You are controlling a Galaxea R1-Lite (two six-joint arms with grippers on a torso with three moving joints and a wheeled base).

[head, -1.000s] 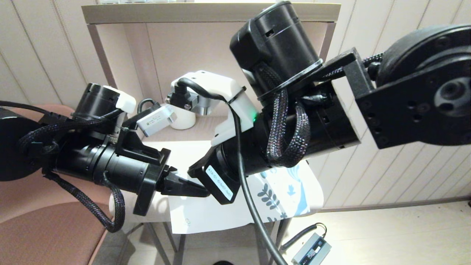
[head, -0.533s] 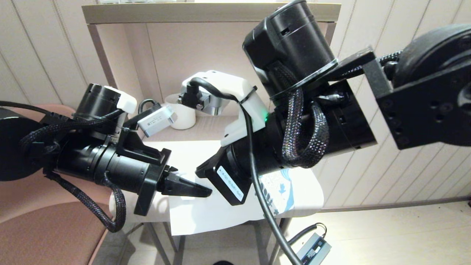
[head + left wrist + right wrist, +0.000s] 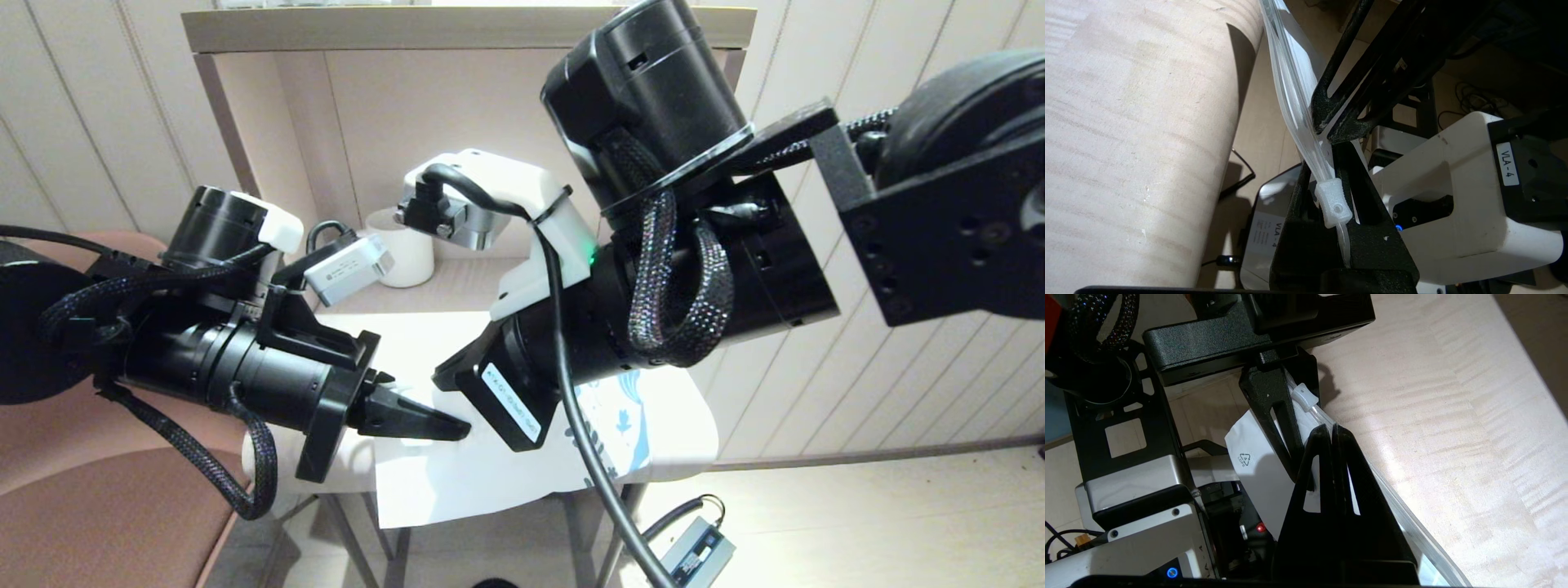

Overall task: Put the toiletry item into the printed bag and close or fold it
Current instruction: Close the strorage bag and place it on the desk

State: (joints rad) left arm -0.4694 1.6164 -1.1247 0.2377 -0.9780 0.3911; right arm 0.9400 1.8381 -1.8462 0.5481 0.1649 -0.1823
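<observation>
The printed bag (image 3: 457, 482) lies flat on the small table (image 3: 694, 425), its leaf-printed end (image 3: 618, 425) toward the right. My left gripper (image 3: 457, 428) is shut on the bag's zip edge right at the white slider (image 3: 1333, 203). Just beyond it, my right gripper (image 3: 1331, 430) is shut on the same zip edge (image 3: 1396, 502); in the head view its fingers are hidden behind its own wrist. The slider (image 3: 1304, 394) shows beside the left fingers (image 3: 1274, 416). The comb is not visible in any view.
A white ribbed mug (image 3: 406, 260) stands at the back of the table under a shelf frame (image 3: 457, 28). A brown chair (image 3: 90, 506) is on the left. A grey box (image 3: 694, 555) on a cable lies on the floor below.
My right arm has shifted slightly to the right, and the bag's printed end has drawn in. The left gripper has stayed in place on the zip edge.
</observation>
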